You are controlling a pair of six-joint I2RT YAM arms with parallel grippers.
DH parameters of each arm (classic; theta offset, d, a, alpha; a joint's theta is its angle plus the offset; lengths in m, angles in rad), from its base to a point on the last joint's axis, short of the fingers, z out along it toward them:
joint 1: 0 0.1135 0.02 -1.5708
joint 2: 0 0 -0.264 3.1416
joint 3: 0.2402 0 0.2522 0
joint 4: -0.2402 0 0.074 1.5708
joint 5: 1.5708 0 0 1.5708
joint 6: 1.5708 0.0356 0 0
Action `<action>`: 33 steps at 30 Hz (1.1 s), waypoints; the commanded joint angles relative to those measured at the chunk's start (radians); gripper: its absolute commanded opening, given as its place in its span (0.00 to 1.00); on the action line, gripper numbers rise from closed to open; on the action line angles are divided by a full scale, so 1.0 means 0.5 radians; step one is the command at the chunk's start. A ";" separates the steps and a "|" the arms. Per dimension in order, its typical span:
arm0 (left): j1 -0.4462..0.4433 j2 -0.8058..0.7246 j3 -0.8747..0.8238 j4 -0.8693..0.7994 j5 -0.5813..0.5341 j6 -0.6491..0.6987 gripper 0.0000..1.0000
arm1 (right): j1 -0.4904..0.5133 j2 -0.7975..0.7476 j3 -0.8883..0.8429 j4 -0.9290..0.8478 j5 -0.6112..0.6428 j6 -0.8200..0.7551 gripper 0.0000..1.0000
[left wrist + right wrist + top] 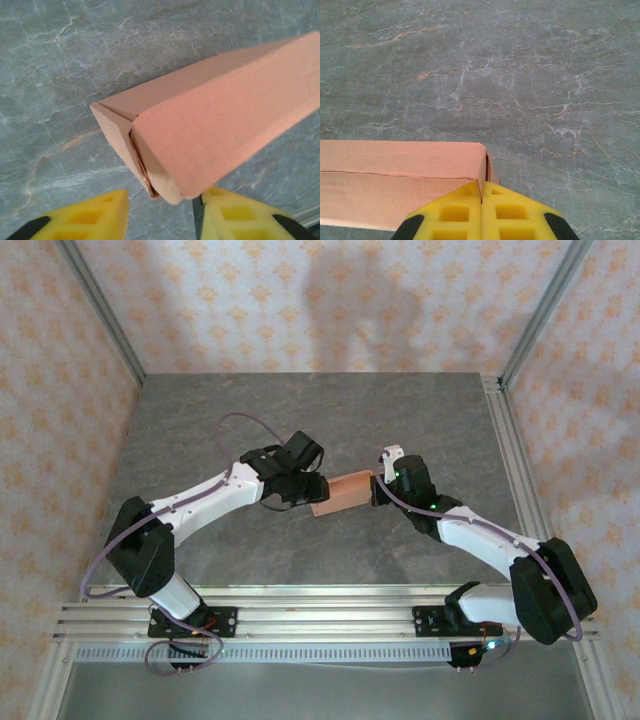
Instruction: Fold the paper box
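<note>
Paper box (343, 492) long axis left-right between claws; right claw (481, 192) pinches end; left claw (161, 210) parted.

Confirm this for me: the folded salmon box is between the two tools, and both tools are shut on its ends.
Not quite. The left tool is open: the left wrist view shows its yellow fingers apart at one end of the paper box. The right tool is shut on the other end, with the folded box between the two.

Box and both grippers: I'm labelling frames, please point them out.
box (340, 492), top view, upper face
left gripper (160, 212), left wrist view, between its fingertips
right gripper (481, 197), right wrist view, between its fingertips
</note>
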 commanded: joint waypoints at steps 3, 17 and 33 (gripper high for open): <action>-0.004 -0.165 0.133 -0.261 -0.083 0.083 0.50 | 0.020 -0.008 -0.038 -0.100 -0.003 -0.019 0.00; 0.086 -0.023 0.109 0.061 -0.181 -0.200 0.57 | 0.022 -0.011 -0.107 -0.060 0.006 -0.020 0.00; 0.080 -0.039 -0.115 0.153 -0.132 -0.380 0.45 | 0.029 0.017 -0.141 -0.020 -0.023 0.022 0.01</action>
